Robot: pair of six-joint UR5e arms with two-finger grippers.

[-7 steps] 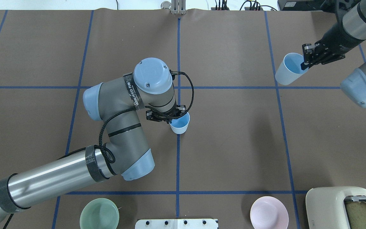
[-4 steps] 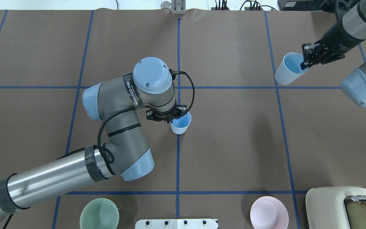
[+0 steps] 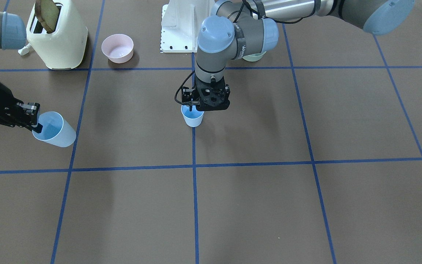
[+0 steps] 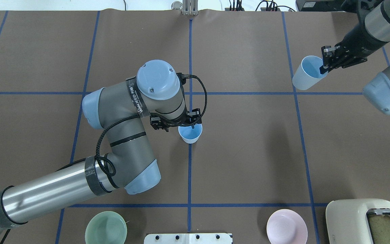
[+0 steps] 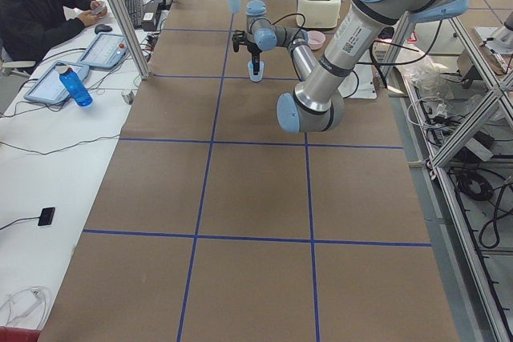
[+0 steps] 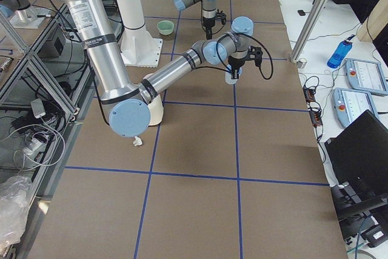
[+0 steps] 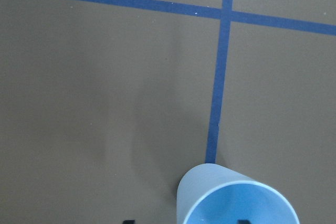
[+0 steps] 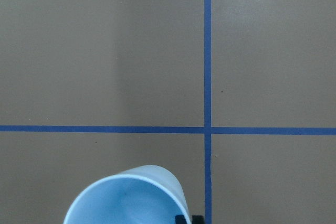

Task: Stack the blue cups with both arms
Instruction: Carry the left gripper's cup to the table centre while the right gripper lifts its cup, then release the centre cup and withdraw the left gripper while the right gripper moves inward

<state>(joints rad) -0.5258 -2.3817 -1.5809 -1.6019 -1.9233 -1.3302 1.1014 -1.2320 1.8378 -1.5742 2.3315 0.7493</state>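
In the overhead view we saw the left gripper [image 4: 188, 126] just below the frame's middle, pointing down over the centre blue cup [image 4: 190, 135]. That cup stood upright on the brown surface [image 4: 249, 152], on a blue tape line [image 4: 189, 176]. The left wrist view showed the gripper's two fingertips well apart, one outside the cup's wall and one inside its mouth, so the gripper was spread and not clamping the cup. We could not tell whether either finger touched the wall.

At the upper right of the overhead view the right gripper [image 4: 323, 68] was pinched on the rim of the tilted blue cup [image 4: 304, 76]. One finger was inside it, and the cup leaned with its base toward the lower left. In the exterior left view this cup appeared to hang above the surface. The two cups were well apart.

Along the bottom edge of the overhead view stood a pale green bowl [image 4: 106, 228], a pink bowl [image 4: 286, 226] and a cream toaster [image 4: 350, 217] holding a slice of bread [image 4: 386, 230].
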